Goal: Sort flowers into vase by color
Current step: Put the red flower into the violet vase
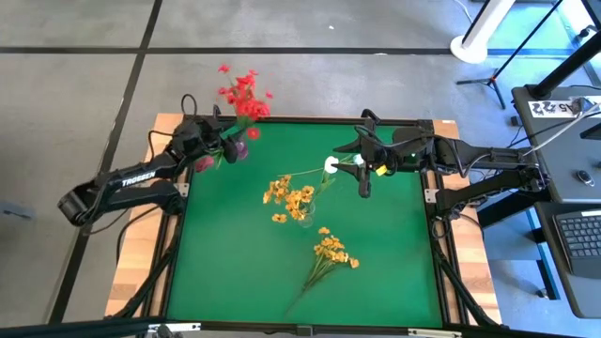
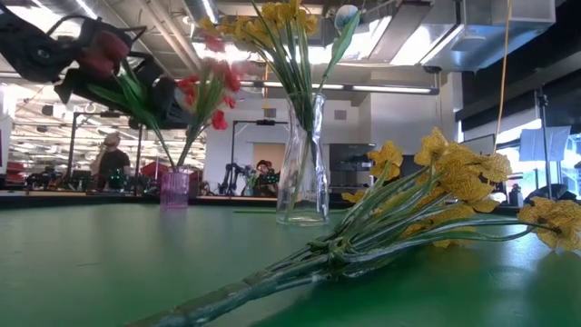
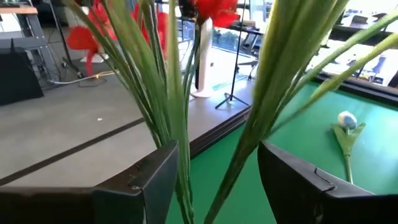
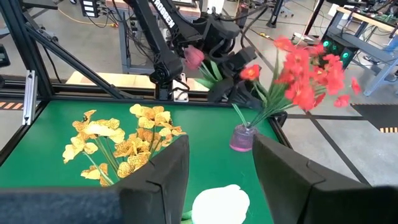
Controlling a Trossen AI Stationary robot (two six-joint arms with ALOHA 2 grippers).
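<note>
The red flowers (image 1: 243, 97) already stand in the little purple vase (image 1: 236, 148) near the far left corner of the desk (image 1: 376, 272). The left gripper (image 1: 222, 143) is right there at that vase, its fingers apart with green stems between them, and a dark pink bud (image 4: 194, 56) sits by it. I think that bud is already in the vase with the red bunch.

One yellow bunch (image 1: 291, 198) is in the clear glass vase (image 2: 302, 163) in the middle of the desk. The right gripper (image 1: 351, 162) is part open and empty at a white flower (image 1: 331, 165) just past that vase, up off the desk.

Another yellow bunch (image 1: 331, 250) lies flat toward the near edge. So it looks about half done: the lying bunch still needs a vase.
</note>
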